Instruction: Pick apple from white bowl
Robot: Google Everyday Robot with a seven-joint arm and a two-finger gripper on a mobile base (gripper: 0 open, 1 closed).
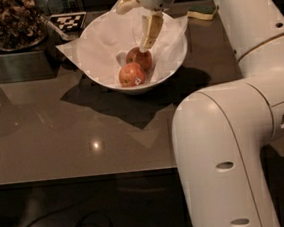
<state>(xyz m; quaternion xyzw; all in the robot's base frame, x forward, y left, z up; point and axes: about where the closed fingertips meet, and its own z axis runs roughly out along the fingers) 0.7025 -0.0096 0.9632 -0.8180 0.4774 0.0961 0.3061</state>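
In the camera view, the end effector hung over the wide white paper-lined bowl on the dark counter. Its fingers were spread, and one tip was just above the round red-orange apple, which lay in the bowl ungrasped. Closing on it and lifting it out remained.

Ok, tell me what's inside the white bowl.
A paper sheet lines the white bowl; on it lie two apples: the apple behind, a stickered apple in front. The gripper hangs open above. Paper hides the bowl's bottom.
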